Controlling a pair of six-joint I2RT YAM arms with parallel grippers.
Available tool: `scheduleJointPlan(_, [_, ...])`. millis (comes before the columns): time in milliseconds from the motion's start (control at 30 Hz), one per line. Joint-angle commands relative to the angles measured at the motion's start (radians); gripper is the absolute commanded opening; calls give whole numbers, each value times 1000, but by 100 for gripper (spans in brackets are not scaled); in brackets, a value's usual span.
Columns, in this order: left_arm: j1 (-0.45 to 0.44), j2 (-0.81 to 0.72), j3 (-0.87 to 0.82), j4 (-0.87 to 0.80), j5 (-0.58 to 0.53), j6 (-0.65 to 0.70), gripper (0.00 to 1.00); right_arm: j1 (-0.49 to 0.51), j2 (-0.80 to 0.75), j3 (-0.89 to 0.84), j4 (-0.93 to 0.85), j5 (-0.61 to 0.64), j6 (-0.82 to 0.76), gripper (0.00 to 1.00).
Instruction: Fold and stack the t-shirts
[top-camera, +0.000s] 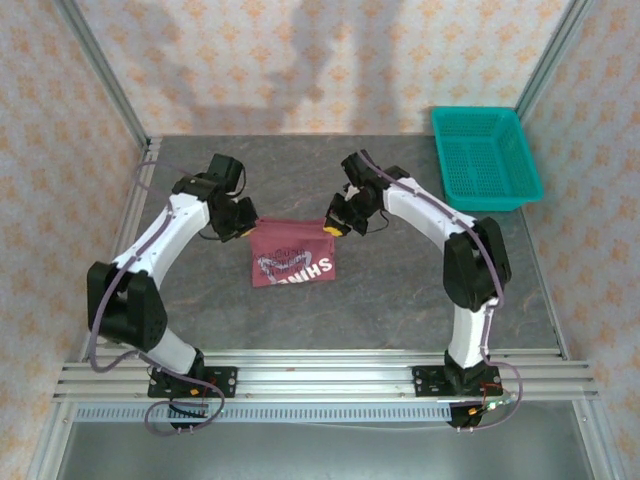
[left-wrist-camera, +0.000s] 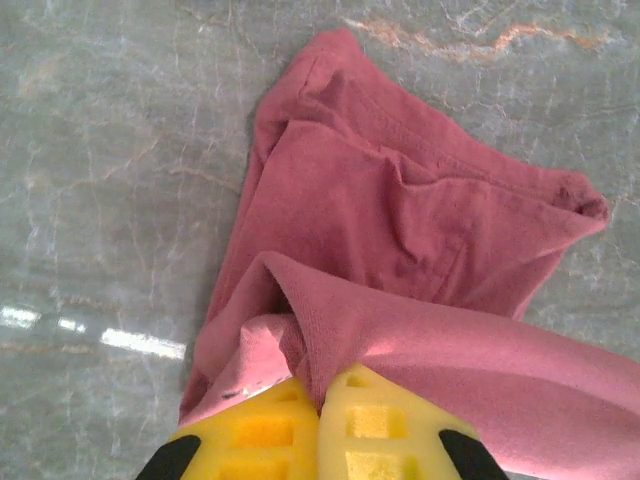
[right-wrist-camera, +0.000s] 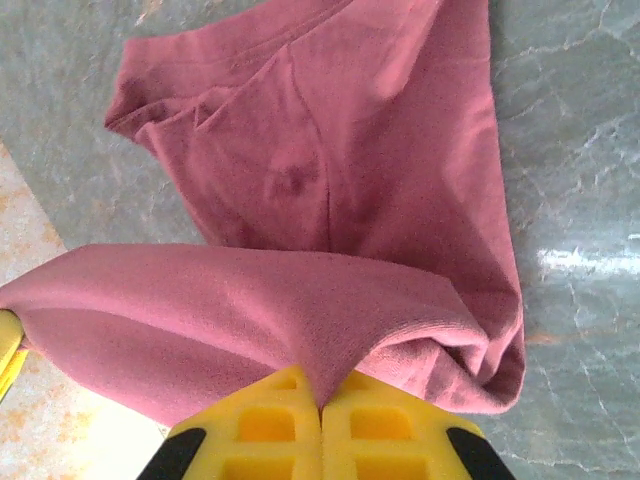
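Two pairs of jaws are at work, and both are pinching the maroon t-shirt (top-camera: 290, 262). In the left wrist view the left jaws' yellow pads (left-wrist-camera: 262, 438) are pressed together on a rolled edge of the cloth, which runs off to the right in a taut band. Beyond that band the rest of the t-shirt (left-wrist-camera: 400, 200) lies rumpled on the grey marbled bench (left-wrist-camera: 90, 180), with a hem or sleeve opening showing at its far right end.

In the right wrist view the right jaws' yellow pads (right-wrist-camera: 265, 430) are likewise closed on a fold of fabric. It stretches away to the left as a band, and the body of the t-shirt (right-wrist-camera: 330, 150) lies spread on the bench beneath it.

From the top camera the left arm (top-camera: 160, 235) and right arm (top-camera: 430, 215) meet the garment at its two far corners, so its far edge runs straight between them. The cloth lies toward the near side in the middle of the bench (top-camera: 400, 290), with the white "SHINE" lettering (top-camera: 300, 272) upside down near its near edge. A teal mesh basket (top-camera: 475, 111) sits well apart at the far right corner.
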Motion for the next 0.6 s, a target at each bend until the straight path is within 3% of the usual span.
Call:
scheduleJointPlan(0, [32,75,66,42,-27,49,0,-35,74,67,-53,17,-33,0])
scheduleJointPlan(100, [42,195,146,40,-29,68,0,-68,164,126,-42,18,-28,6])
scheduleJointPlan(167, [55,287,230,3,-41,73,0,-97,250,207,-28,2,-15,25])
scheduleJointPlan(200, [67,325,292,-28,-56,62,8,-117,302,281,-51,-5,-2,36])
scheduleJointPlan(267, [87,422,449,-96,-59,44,36,-141,369,439,-48,-24,5,47])
scheduleJointPlan(333, [99,468,657,-175,-67,32,49,-161,414,635,-88,-8,-6,58])
scheduleJointPlan(433, [111,486,943,-261,-58,20,71,-182,471,963,-293,46,-107,65])
scheduleJointPlan(467, [111,480,1003,-257,-40,21,99,-185,472,1020,-351,74,-141,67])
scheduleJointPlan(567, [110,434,1111,-267,27,38,100,-184,393,993,-449,125,-221,69])
